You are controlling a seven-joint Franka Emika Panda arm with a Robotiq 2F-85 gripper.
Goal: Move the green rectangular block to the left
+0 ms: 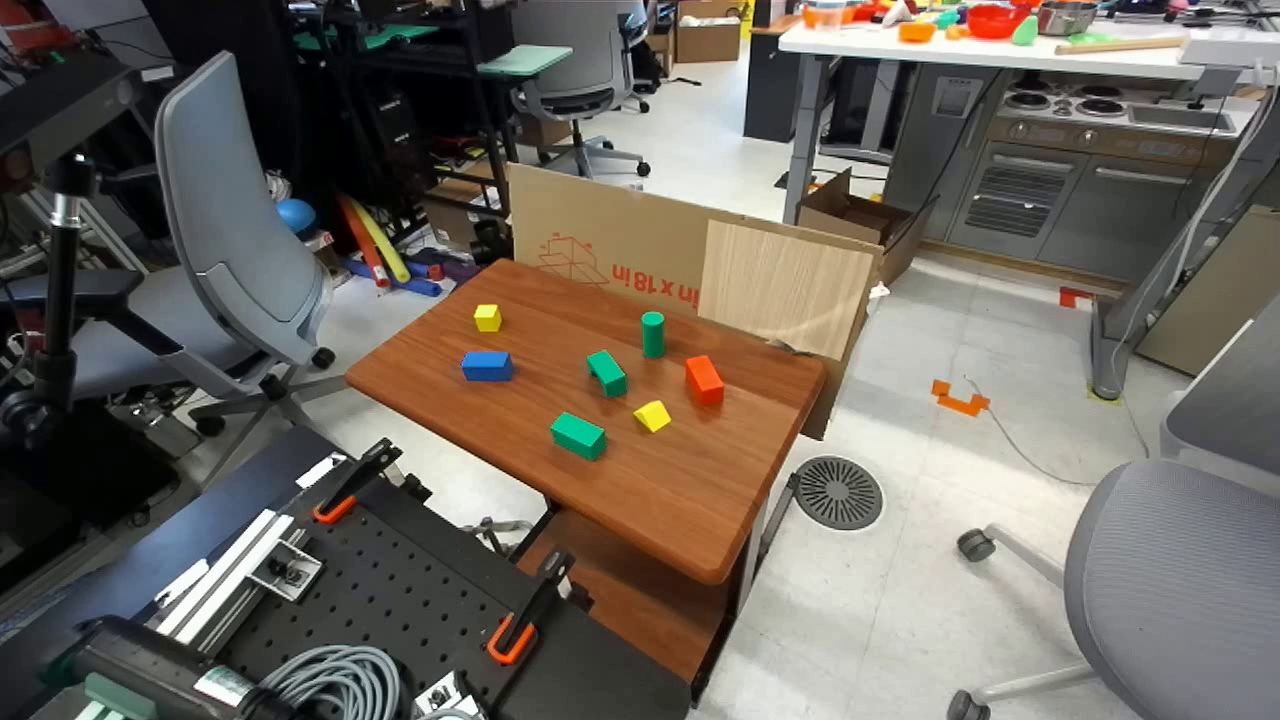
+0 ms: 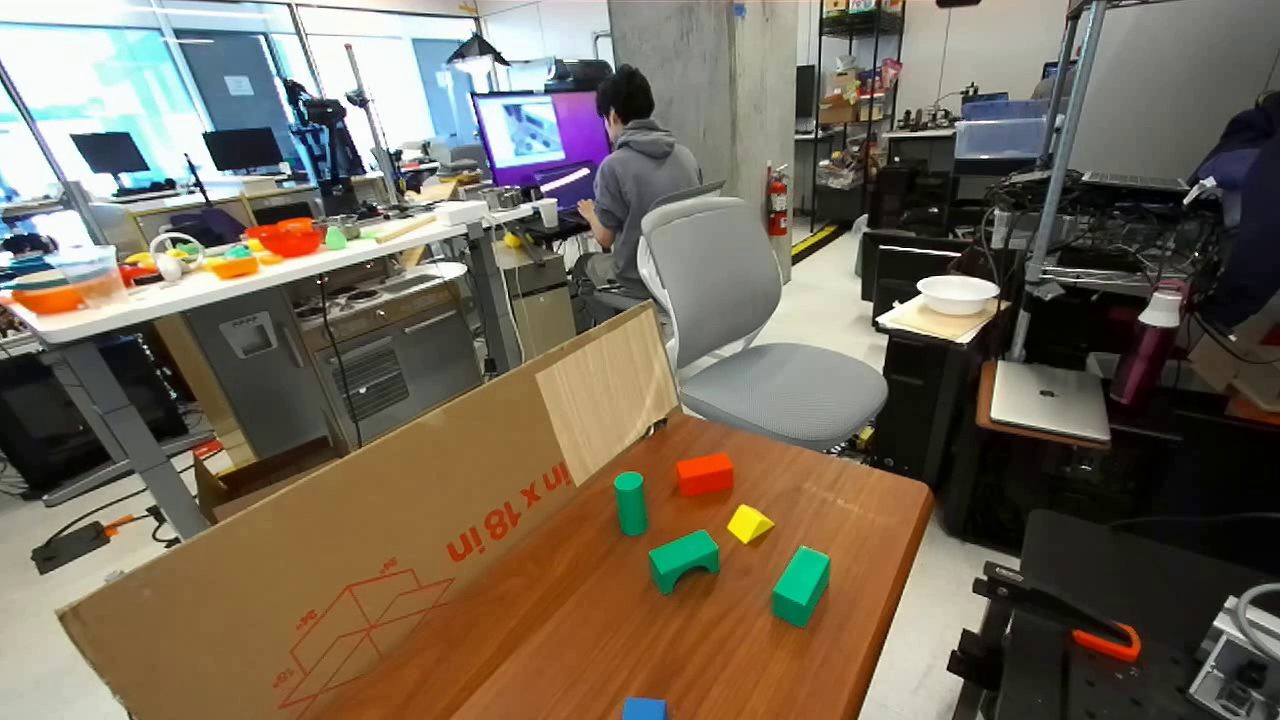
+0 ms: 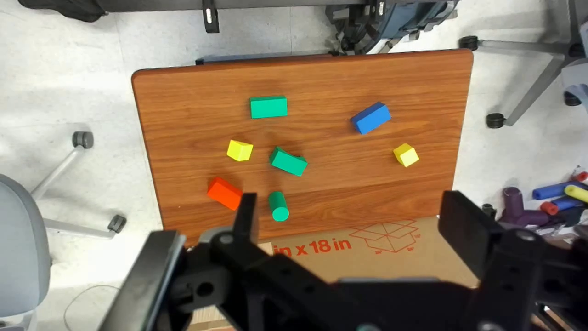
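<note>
End effector (image 3: 348, 202) spread, rectangular block (image 3: 268, 108), plain green

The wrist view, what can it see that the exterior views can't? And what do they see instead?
Only the wrist view shows the robot's black fingers, spread apart. Only the exterior views show the red bowl, in both, and, in an exterior view, a person facing a big screen. All share the brown table, green rectangular block, orange-red block, green cylinder and blue block.

Glossy wood-grain tabletop (image 3: 326, 135), matt cardboard panel (image 2: 400, 520).
</note>
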